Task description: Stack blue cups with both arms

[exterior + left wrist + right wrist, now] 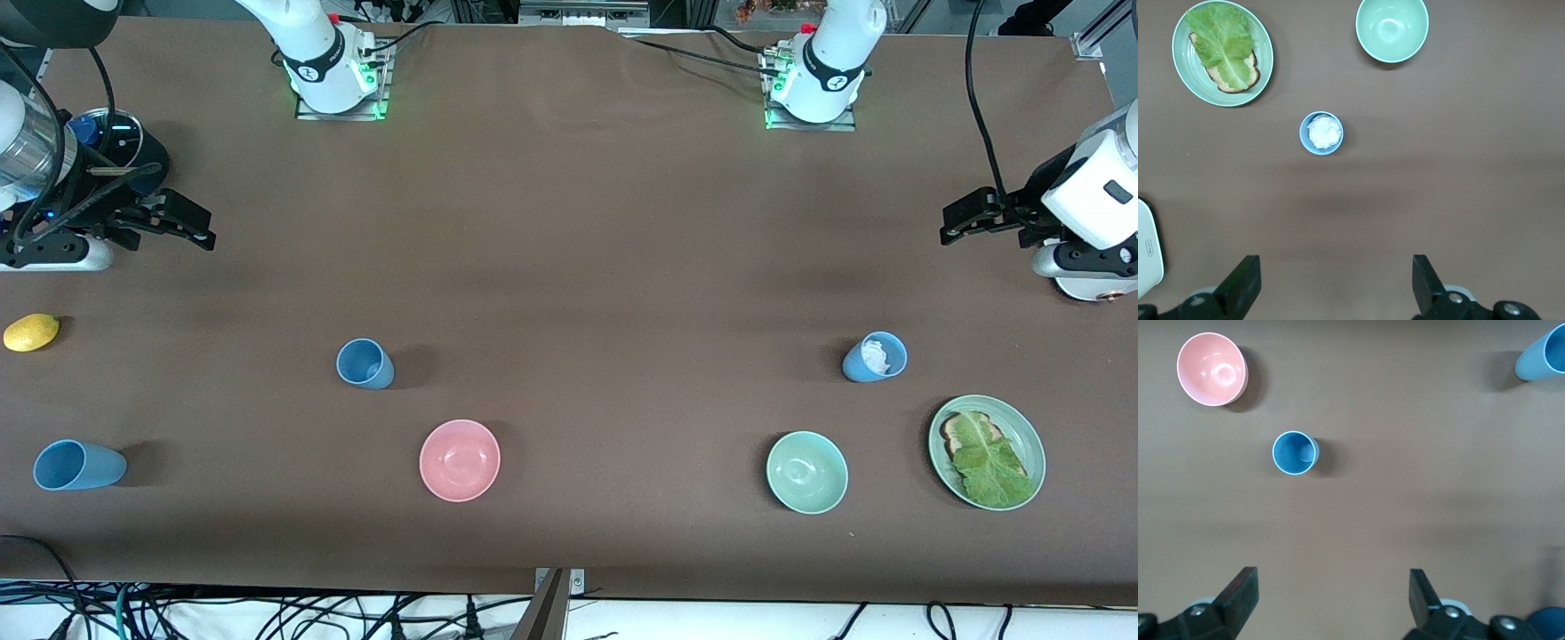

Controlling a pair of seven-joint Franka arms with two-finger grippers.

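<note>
Left pincer [953, 233], right pincer [206, 238]: wide open, empty, raised at desk [569, 222] ends, leaving blue cups [364, 364] unobstructed for approach.

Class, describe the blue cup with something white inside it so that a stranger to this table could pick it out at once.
Start at the green plate holding toast and lettuce, toward the left arm's end of the table. Beside it, slightly farther from the front camera, stands a small light-blue cup. Unlike the other two blue cups, which look empty, this one holds a crumpled white wad.
</note>
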